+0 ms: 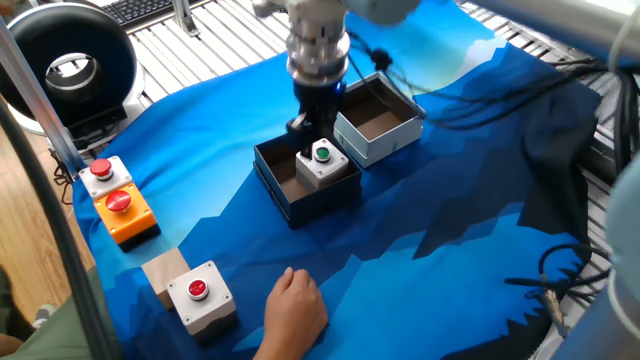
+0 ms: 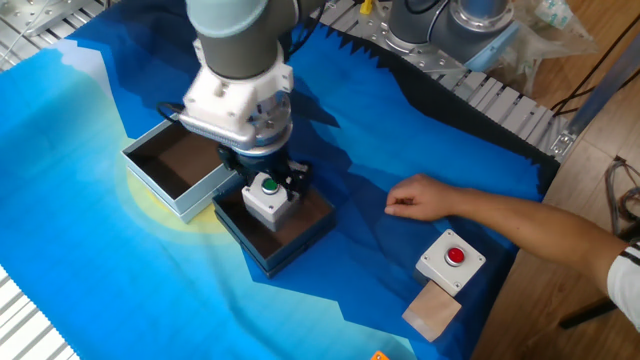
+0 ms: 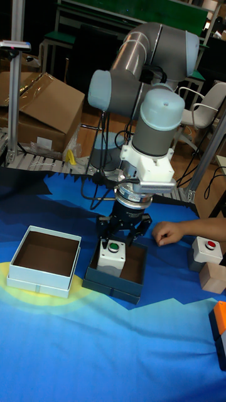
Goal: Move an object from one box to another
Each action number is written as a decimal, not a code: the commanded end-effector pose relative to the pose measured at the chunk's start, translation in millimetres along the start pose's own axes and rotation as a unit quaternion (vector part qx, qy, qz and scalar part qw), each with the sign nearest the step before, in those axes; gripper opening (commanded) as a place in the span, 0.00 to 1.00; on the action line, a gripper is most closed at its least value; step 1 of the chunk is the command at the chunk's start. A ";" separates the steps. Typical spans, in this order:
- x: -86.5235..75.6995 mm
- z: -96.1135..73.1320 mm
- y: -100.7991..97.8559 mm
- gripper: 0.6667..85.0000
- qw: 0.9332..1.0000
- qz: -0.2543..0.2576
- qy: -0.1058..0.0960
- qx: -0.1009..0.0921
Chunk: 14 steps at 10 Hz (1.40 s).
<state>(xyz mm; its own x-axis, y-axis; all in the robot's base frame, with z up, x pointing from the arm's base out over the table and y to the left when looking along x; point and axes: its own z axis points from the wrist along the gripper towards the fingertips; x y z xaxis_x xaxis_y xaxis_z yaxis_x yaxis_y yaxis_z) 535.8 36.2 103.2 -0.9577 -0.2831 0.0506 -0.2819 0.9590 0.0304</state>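
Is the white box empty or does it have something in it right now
Empty. The white box shows only its bare brown floor in the views. The green-button unit sits in the dark box beside it.

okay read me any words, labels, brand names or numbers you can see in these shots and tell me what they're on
None can be read.
The green-button unit, the dark box, the white box and the red-button unit show no legible print.
Any marking on the arm is too blurred to read.
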 end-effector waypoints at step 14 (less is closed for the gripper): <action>33.4 -43.5 -88.7 0.00 0.995 0.096 -0.022 -0.003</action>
<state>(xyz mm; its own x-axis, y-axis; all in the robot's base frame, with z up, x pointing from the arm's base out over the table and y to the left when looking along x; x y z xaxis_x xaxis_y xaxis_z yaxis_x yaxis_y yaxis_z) 538.5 -79.7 124.6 -0.9877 -0.1546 0.0229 -0.1545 0.9880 0.0062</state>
